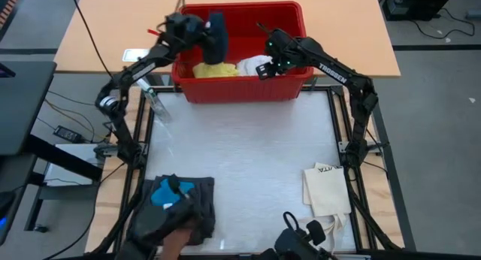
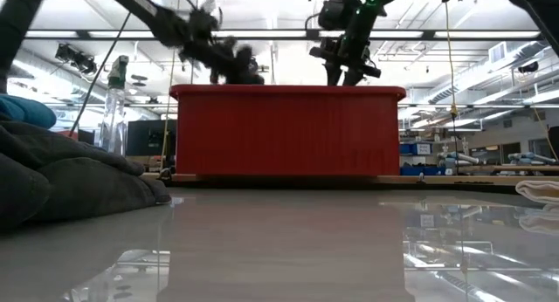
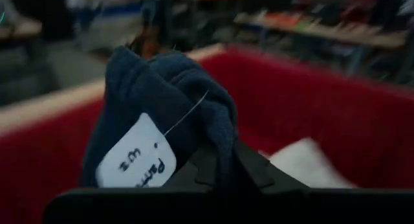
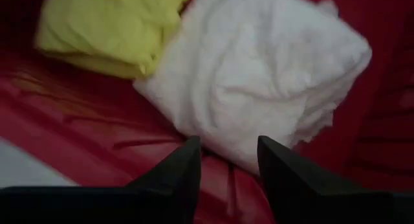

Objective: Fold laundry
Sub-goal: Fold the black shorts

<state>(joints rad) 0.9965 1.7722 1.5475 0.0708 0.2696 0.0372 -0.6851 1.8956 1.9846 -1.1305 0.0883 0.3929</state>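
The task looks early on; only one pile sits out on the pale, glossy surface (image 1: 248, 155): the dark grey shorts (image 1: 176, 215) with a bright blue piece (image 1: 167, 192) on top, lying at the near left corner as a soft, folded stack rather than a loose heap, with what may be a person's hand (image 1: 180, 241) at its near edge; three pieces are not yet laid out, so most of the folding is left, as I judge it.

The left hand (image 1: 204, 33) is clamped on a navy cloth (image 3: 165, 101) and holds it up above the left part of the red bin (image 1: 240, 91); the cloth is thick and fleecy, bunched into a rounded hump, with a white paper tag (image 3: 137, 158) on a thin thread dangling from it.

The right hand (image 4: 228, 162) hovers inside the bin with its fingers parted a little, gripping nothing, just above the white cloth (image 4: 259, 68); that piece is fluffy, terry-like, crumpled into a loose ball; beside it and touching lies the yellow cloth (image 4: 110, 26), smoother and thinner, folded in soft creases; the bin is hard, shiny plastic with straight walls.

A flat cream tote bag (image 1: 327, 188) lies at the near right of the surface, well apart from the garments.
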